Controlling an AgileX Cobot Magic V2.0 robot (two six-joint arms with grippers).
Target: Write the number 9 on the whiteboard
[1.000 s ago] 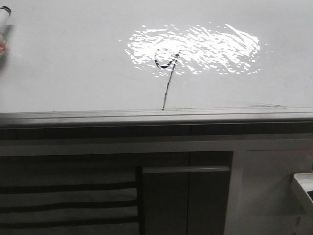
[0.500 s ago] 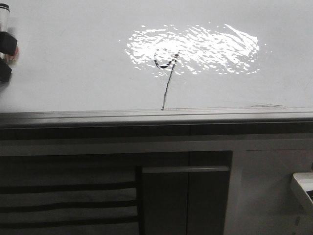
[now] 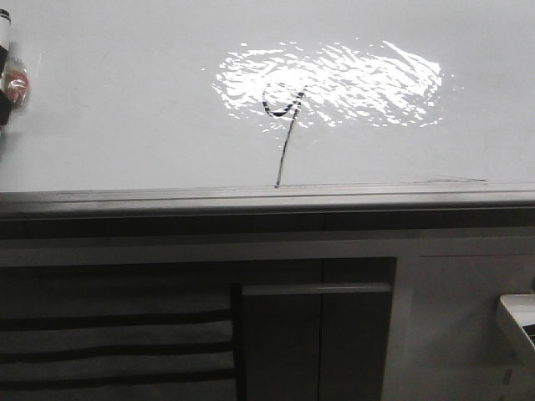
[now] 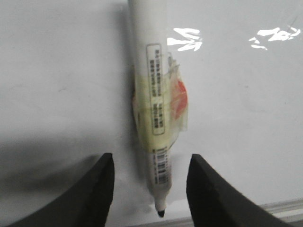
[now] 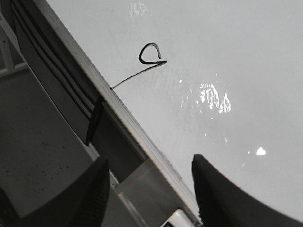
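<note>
The number 9 (image 3: 282, 125) is drawn in thin black line on the whiteboard (image 3: 125, 125), near the middle of the board in the front view, its small loop lying inside the bright rippled glare patch (image 3: 334, 82) and its long slanted tail running down to the grey metal edge rail (image 3: 267, 197) at the board's near side. In the right wrist view the same mark (image 5: 144, 64) shows as a loop with a straight tail ending at the rail.

A white marker (image 4: 154, 109) lies on the board at its far left, wrapped with yellowish tape and a red patch, its dark tip pointing toward the rail. The left gripper (image 4: 150, 189) has its black fingers spread apart on either side of the marker, not touching it. The right gripper (image 5: 150, 189) hangs over the board's edge with its fingers apart and nothing between them. Below the rail stands a grey cabinet (image 3: 318, 317) with dark slats.
</note>
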